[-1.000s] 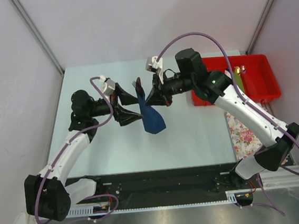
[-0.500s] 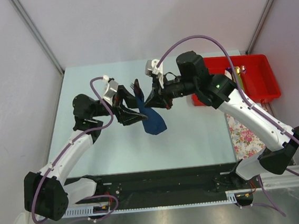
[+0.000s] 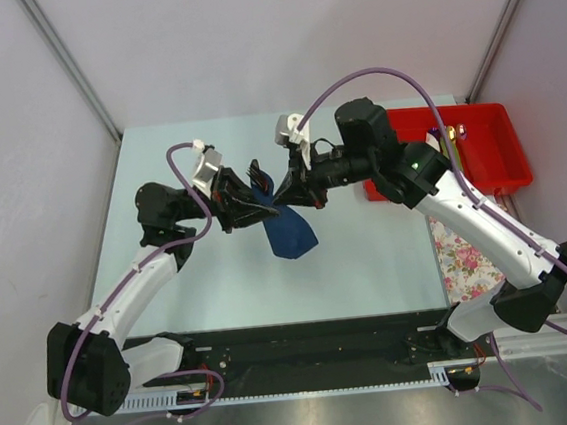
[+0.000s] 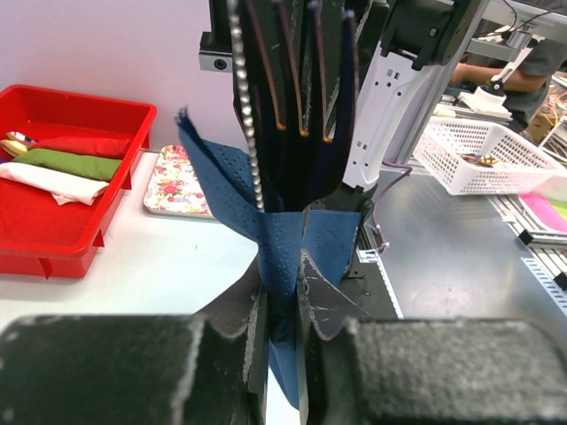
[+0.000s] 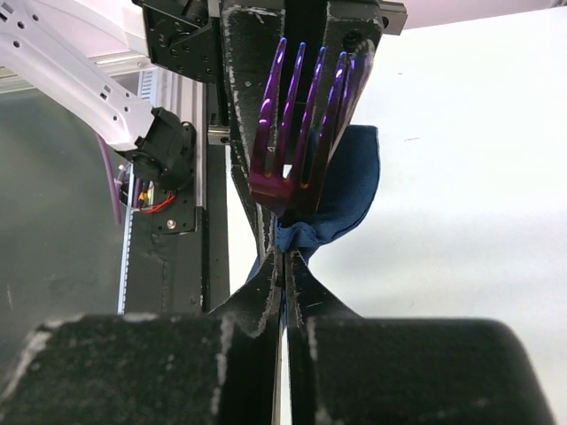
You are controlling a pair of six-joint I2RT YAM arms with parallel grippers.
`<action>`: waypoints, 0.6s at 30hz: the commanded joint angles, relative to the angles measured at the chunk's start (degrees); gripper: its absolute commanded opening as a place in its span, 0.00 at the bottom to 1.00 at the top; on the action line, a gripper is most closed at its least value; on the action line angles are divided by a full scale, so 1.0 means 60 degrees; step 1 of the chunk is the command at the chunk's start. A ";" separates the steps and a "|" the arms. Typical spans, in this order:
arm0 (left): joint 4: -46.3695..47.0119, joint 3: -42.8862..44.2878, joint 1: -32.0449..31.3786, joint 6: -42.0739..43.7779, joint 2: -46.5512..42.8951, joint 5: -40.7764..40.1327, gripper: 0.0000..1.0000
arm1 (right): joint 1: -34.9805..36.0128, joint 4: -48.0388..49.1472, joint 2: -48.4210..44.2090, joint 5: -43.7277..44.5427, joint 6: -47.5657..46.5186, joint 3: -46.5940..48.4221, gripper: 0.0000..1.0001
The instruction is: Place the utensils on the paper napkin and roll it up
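The dark blue paper napkin [image 3: 289,232] hangs above the table, wrapped round the utensils. Dark fork tines [image 3: 256,168] stick out of its top. My left gripper [image 3: 266,208] is shut on the napkin from the left, and my right gripper [image 3: 284,194] pinches it from the right. In the left wrist view the left gripper [image 4: 283,283] clamps the blue napkin [image 4: 292,239], with a fork [image 4: 306,80] and a serrated knife [image 4: 245,106] rising above it. The right wrist view has the right gripper [image 5: 285,261] closed on the napkin [image 5: 350,186] just under the fork [image 5: 297,115].
A red tray [image 3: 500,111] with folded cloths stands at the back right. A pink-flowered cloth [image 3: 460,251] lies in front of it at the table's right edge. A black rail [image 3: 306,346] runs along the near edge. Off the table stands a white basket [image 4: 483,159].
My left gripper moved right, up to the bundle, and closed on the napkin. The right gripper stayed almost in place with the bundle, still shut on it.
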 commanded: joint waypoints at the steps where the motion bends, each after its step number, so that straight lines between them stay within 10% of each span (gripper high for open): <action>1: 0.0679 0.0028 -0.0053 -0.0310 -0.0064 0.0271 0.13 | 0.0067 0.0505 -0.0479 0.0311 -0.0284 0.0007 0.00; 4: 0.0402 0.0130 -0.0024 -0.0237 -0.0107 0.0067 0.00 | 0.0082 0.0490 -0.0493 0.0443 -0.0226 -0.0052 0.00; 8: -0.0156 0.0277 0.0268 0.0056 -0.0181 -0.0387 0.00 | 0.0038 0.0008 -0.0537 0.0517 -0.0226 -0.0081 0.66; 18: -0.0259 0.0599 0.0577 0.0115 -0.0137 -0.0637 0.00 | -0.0108 -0.1018 -0.1343 0.0781 -0.0123 -0.1340 0.68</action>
